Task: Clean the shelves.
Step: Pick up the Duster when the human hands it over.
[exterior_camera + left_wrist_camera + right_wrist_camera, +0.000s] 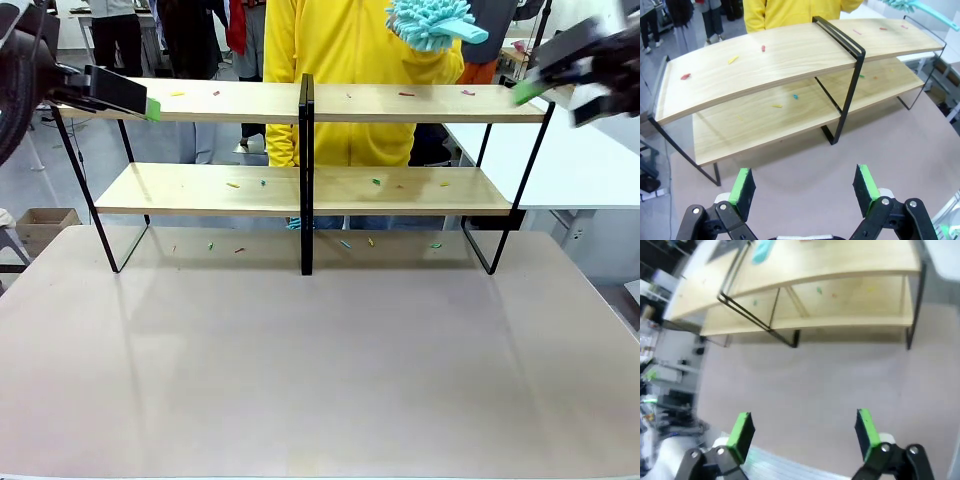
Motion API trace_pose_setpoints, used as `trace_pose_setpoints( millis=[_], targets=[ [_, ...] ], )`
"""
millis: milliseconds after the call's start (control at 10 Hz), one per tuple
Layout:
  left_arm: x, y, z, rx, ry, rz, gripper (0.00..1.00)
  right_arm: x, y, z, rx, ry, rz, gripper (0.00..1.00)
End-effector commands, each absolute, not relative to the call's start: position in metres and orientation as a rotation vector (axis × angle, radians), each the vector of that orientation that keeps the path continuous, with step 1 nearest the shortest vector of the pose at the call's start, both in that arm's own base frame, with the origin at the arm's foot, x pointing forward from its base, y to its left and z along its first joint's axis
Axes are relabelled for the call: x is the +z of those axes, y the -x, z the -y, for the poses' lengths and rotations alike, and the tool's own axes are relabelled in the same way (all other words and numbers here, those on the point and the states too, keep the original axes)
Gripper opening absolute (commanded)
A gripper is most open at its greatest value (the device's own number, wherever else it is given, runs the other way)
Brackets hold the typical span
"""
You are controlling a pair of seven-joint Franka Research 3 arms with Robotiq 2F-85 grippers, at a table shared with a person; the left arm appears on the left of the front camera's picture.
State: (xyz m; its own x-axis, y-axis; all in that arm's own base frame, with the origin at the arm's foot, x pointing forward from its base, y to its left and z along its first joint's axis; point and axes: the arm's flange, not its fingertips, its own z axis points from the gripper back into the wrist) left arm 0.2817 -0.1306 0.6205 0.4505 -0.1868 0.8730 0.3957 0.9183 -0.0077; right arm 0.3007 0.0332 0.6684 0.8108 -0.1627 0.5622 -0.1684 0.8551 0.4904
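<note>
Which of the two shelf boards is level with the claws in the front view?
The upper board: the left claw and right claw sit off its two ends at its height, while the lower board lies well below both.

The shelves (400,103) are pale wood boards, smooth and matt with faint grain, in a thin black metal frame (306,170) that's got a slight sheen. The table (320,380) looks smooth and dull. The duster (428,22) is fluffy teal cloth on a plastic handle. The pads (744,186) look like matt green rubber.
</note>
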Motion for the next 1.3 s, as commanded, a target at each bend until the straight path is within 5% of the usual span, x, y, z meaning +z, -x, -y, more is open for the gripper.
trace_pose_setpoints(
  millis=[0, 100, 300, 500, 800, 1200],
  targets=[
    [0.621, -0.282, 0.13, -0.361, 0.222, 1.048, 1.0, 0.692, -0.326, 0.009, -0.268, -0.845, 0.555, 1.0],
    [0.621, -0.282, 0.13, -0.361, 0.222, 1.048, 1.0, 0.668, -0.301, -0.033, 0.003, -0.555, 0.634, 1.0],
    [0.621, -0.282, 0.13, -0.361, 0.222, 1.048, 1.0, 0.679, -0.31, -0.01, 0.01, -0.861, 0.566, 1.0],
    [0.621, -0.282, 0.13, -0.361, 0.222, 1.048, 1.0, 0.695, -0.408, -0.005, -0.13, -1.082, 0.441, 1.0],
    [0.621, -0.282, 0.13, -0.361, 0.222, 1.048, 1.0, 0.696, -0.521, -0.051, -0.174, -1.119, 0.325, 1.0],
    [0.621, -0.282, 0.13, -0.361, 0.222, 1.048, 1.0, 0.68, -0.549, -0.074, -0.253, -1.107, 0.317, 1.0]
  ],
)
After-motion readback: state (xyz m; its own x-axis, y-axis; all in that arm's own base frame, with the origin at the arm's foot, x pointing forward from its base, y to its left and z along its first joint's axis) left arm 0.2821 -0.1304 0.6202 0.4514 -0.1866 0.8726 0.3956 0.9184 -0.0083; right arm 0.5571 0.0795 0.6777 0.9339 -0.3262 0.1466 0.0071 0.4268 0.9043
